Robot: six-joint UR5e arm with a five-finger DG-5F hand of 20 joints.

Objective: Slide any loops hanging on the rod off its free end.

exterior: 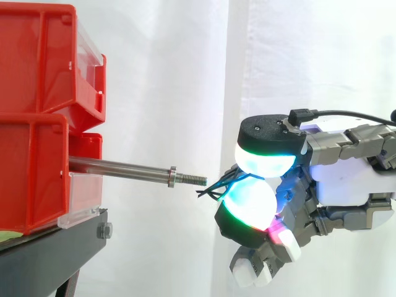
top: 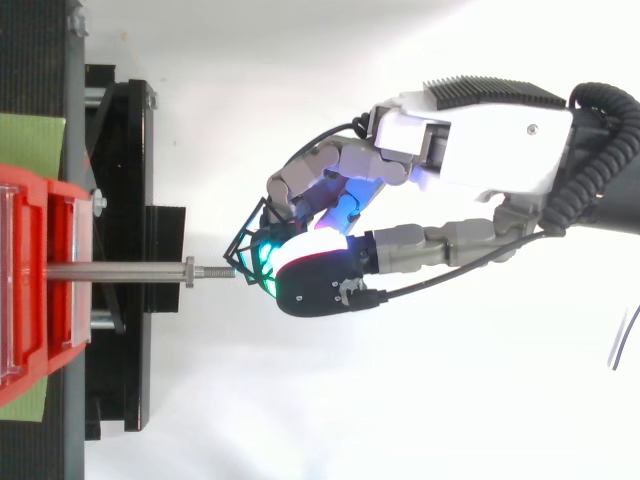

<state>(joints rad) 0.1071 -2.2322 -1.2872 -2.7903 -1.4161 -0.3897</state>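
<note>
A steel rod (exterior: pixel 120 167) sticks out level from the red bins (exterior: pixel 37 124) toward the right and ends in a threaded tip (exterior: pixel 192 179). In the top view the rod (top: pixel 115 270) runs rightward to the same tip (top: pixel 215 271). My hand (exterior: pixel 346 179) hovers just right of the tip, with two glowing pads pinched together on thin dark cable loops (exterior: pixel 218 185). The loops (top: pixel 248 238) are right at the rod's end. Nothing hangs on the rod itself.
The red bins are stacked on a black stand (exterior: pixel 55 253) at the left. A white curtain (exterior: pixel 167 93) fills the background. The black stand frame (top: pixel 125 250) lies under the rod in the top view, with a green strip (top: pixel 30 140) at the far left.
</note>
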